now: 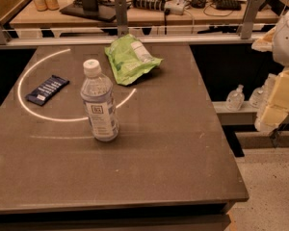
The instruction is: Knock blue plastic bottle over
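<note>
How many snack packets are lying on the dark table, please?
2: a green bag near the far edge, behind the blue plastic bottle, and a dark-blue wrapper left of the bottle. None seems hidden. The gripper hangs beyond the right edge of the table.

1. the bottle [99,102] stands upright on the table [159,167], left of its middle.
2. a flat wrapper [47,89] lies left of it; a pouch [130,57] lies behind it.
3. the gripper [273,110] hangs beyond the table's right edge, well apart.

dark table [173,148] — blue plastic bottle [99,106] upright, green bag [130,57], dark-blue wrapper [47,89]; gripper [275,105] beyond right edge.
</note>
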Available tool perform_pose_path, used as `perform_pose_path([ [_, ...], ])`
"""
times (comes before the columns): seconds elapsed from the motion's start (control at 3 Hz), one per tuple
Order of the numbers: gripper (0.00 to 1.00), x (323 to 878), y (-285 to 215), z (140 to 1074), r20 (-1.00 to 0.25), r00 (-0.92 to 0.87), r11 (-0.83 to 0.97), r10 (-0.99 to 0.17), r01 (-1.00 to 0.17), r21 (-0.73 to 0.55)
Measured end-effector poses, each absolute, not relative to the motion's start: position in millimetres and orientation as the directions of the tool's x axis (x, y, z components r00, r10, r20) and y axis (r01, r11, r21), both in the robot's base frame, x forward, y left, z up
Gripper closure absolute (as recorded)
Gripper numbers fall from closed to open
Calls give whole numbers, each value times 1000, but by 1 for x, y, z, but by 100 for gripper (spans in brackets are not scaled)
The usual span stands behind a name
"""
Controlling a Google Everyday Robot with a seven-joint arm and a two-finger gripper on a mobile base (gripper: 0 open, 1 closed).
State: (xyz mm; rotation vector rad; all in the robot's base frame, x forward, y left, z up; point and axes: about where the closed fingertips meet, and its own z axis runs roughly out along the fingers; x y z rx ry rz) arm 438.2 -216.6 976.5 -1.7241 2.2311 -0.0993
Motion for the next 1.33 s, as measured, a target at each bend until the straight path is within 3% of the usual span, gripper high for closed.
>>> perform_pose_path([
  [0.33, 0, 438, -217, 977, -207, -221, 270, -953, -931, -247],
  [1.0, 0, 431, -190, 964, -479, -24, 156, -877, -959, -237],
  [1.33, 0, 418, -146, 963, -627, 69, 110, -776, -964, -242],
])
